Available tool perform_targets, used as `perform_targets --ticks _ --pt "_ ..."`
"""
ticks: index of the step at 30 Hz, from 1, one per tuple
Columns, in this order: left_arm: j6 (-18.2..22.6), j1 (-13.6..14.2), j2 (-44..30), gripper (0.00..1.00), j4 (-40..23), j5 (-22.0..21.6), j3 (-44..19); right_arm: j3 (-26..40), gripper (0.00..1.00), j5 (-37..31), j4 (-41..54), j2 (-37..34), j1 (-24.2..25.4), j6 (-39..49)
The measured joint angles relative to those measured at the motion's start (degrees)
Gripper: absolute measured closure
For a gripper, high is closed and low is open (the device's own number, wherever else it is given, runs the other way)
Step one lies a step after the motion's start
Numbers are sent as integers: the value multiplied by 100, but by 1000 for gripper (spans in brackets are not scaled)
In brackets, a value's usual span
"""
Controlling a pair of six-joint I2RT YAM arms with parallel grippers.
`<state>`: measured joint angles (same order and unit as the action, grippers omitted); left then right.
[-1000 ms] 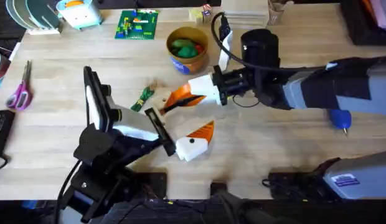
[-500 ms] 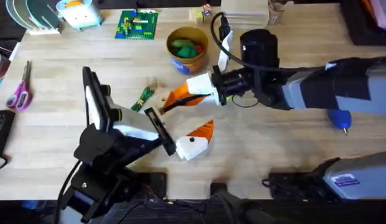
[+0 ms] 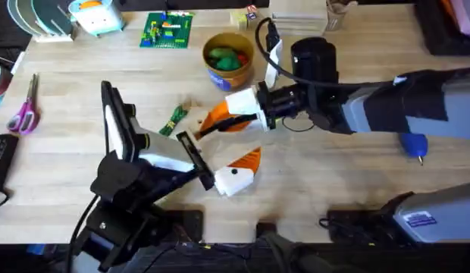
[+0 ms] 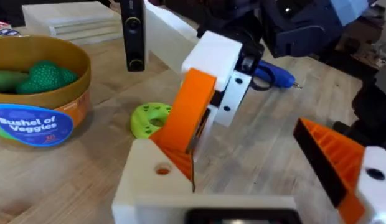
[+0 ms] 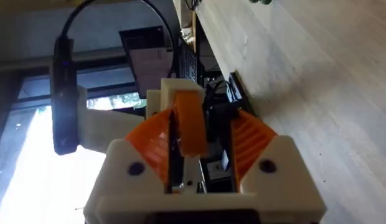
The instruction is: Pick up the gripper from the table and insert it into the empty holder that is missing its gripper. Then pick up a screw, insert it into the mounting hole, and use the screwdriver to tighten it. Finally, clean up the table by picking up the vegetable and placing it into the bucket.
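My right gripper [image 3: 229,115] is open around the gripper [image 3: 217,118], a small orange wedge between its orange pads [image 5: 240,140]. In the left wrist view the wedge [image 4: 190,112] stands tilted against the holder [image 4: 157,174], the cream-white bare finger of my left gripper [image 3: 222,144], just above a hole in that block. My left gripper is open, and its other finger carries an orange ribbed pad [image 4: 333,158]. The dark-green vegetable [image 3: 174,120] lies on the table left of both grippers. Behind stands the bucket [image 3: 229,57], with green toys in it. The blue screwdriver [image 3: 415,144] lies at the right.
A yellow-green disc [image 4: 149,118] lies beside the bucket [image 4: 43,109]. Pink-handled scissors [image 3: 24,112] sit at the left edge. A green brick plate [image 3: 167,30] and white boxes [image 3: 296,11] line the back. A black cable [image 3: 267,34] arches over the right wrist.
The right arm has edged slightly left with the orange wedge. The left arm has not moved.
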<state>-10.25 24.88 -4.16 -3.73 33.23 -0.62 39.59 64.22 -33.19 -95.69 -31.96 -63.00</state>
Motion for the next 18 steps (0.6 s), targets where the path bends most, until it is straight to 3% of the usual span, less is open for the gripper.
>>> perform_targets --ticks 14,18 --pt "126 50 -1 9 -2 148 -4 0 466 123 -574 -91 193 -196" --pt "126 50 0 9 -4 153 -4 0 345 121 -579 -91 216 -222"
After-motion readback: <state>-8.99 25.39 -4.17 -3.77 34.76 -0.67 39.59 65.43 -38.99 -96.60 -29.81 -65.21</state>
